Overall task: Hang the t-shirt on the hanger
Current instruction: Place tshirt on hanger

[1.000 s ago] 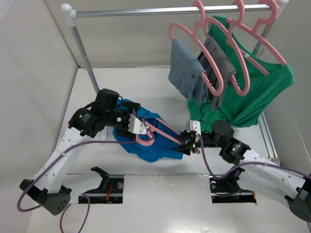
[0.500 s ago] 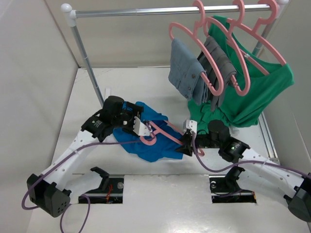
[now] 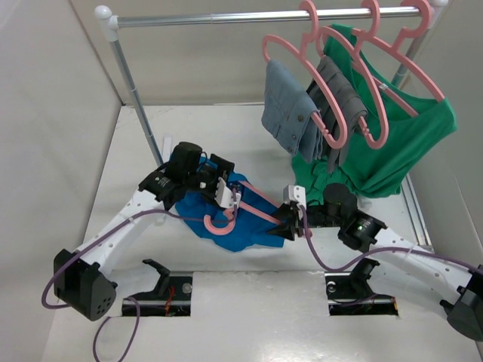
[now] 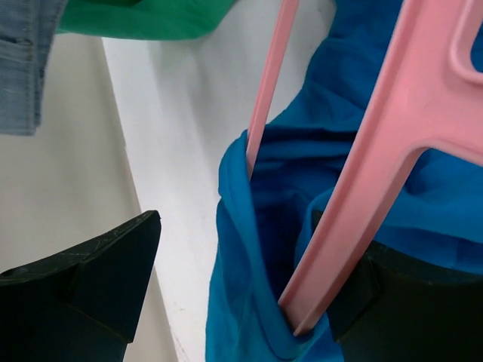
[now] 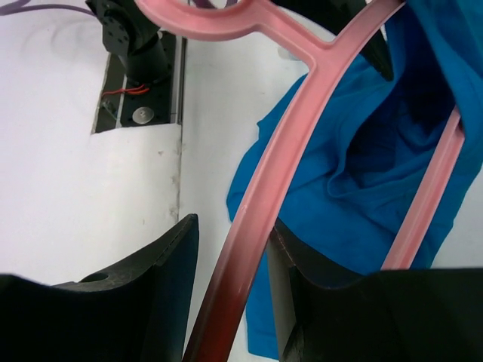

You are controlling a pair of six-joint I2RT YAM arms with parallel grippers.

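The right fingers (image 5: 151, 294) are closed on the hanger (image 3: 260, 209). In the right wrist view its pink shoulder bar runs up between them, pinched low down, with the hook end beyond. The right arm (image 3: 392, 241) lies low across the surface (image 3: 136, 143), reaching left from its base with its wrist near the hem of the green shirt (image 3: 407, 143).

The left fingers (image 4: 90, 279) stand wide apart and grip nothing. One is over bare surface. The other is beside the end of the hanger's far shoulder, which is tucked into a fold of the t-shirt (image 3: 245, 230); whether they touch I cannot tell. The left arm (image 3: 121, 226) stretches up and to the right from its base, wrist bent down over the upper left of the shirt, close to the post of the clothes rail (image 3: 136, 98).

The t-shirt lies crumpled on the surface between the two arms, with the hanger slanting across it.

Compared with a second ago, the left arm has swung forward and to the right, farther from the post. The hanger's hook, then tucked under the left fingers, now shows plainly on the blue cloth below them. The right arm has hardly moved. The clothes on the rail hang as before.
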